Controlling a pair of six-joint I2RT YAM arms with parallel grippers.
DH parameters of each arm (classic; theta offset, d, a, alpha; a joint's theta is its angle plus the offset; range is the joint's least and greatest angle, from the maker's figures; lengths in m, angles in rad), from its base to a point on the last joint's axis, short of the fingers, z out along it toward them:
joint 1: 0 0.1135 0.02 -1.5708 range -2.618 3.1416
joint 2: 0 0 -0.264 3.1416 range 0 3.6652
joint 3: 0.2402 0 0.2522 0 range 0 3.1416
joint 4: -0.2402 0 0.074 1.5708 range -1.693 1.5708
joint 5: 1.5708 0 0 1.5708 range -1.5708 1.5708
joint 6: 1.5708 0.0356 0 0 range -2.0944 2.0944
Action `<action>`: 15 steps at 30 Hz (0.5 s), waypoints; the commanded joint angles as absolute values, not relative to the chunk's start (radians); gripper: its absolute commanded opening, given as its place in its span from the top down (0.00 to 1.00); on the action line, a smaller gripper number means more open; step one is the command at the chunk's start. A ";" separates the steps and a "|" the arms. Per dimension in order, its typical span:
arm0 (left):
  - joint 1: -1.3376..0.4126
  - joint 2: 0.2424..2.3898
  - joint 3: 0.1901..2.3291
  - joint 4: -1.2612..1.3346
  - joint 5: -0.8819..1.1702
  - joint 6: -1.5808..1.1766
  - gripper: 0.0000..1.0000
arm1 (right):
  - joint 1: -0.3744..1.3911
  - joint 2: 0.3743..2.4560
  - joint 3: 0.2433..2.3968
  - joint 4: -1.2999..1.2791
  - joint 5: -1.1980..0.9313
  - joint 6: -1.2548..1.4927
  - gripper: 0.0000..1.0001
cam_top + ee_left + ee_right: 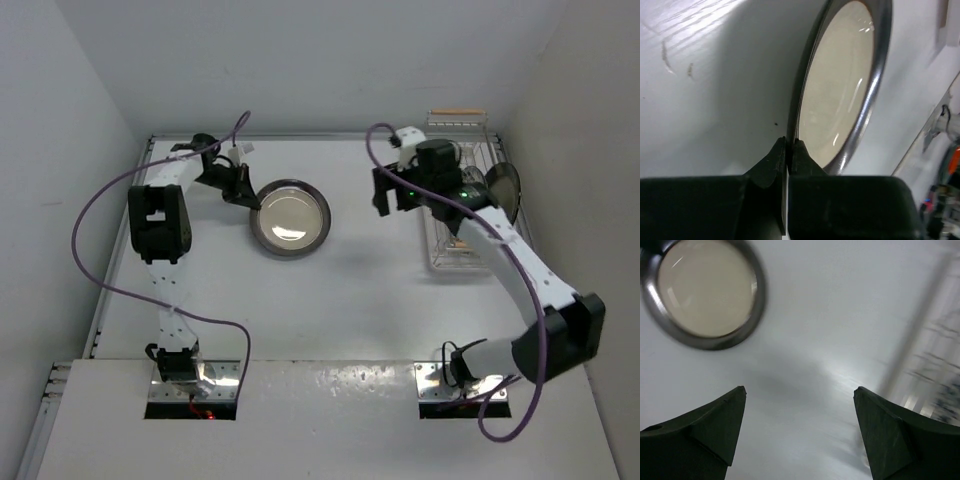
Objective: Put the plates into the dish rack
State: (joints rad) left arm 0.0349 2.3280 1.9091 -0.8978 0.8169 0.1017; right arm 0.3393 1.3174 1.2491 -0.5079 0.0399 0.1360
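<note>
The plate with the plain dark shiny rim and cream centre is held just above the white table, left of the middle. My left gripper is shut on its left rim; in the left wrist view the two fingers pinch the edge of this plate. My right gripper is open and empty over the table between the plate and the dish rack. The right wrist view shows the gripper wide open, the plate at top left and the blurred rack at right. A dark-looking plate stands upright in the rack.
The rack stands at the back right against the side wall, its wooden handle at the far end. My right arm crosses over the rack's near part. Walls close the table on the left, back and right.
</note>
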 commanded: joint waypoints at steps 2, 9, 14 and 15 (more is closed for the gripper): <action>0.008 2.068 1.861 -0.896 0.824 0.348 1.00 | 0.451 1.462 1.227 -0.405 -0.268 0.202 0.13; -0.040 1.890 1.819 -1.066 0.983 0.586 1.00 | 0.479 1.683 1.287 -0.213 -0.422 0.340 0.15; -0.089 1.878 1.851 -1.236 1.055 0.724 1.00 | 0.479 1.773 1.278 -0.037 -0.442 0.391 0.15; -0.089 1.878 1.852 -1.253 1.066 0.738 1.00 | 0.474 1.793 1.267 -0.020 -0.445 0.402 0.15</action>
State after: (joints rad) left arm -0.0593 1.9221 1.8137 -1.1152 0.8825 0.6266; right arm 0.4797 1.7714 1.2339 -0.2035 -0.3893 0.3424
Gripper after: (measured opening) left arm 0.045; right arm 0.854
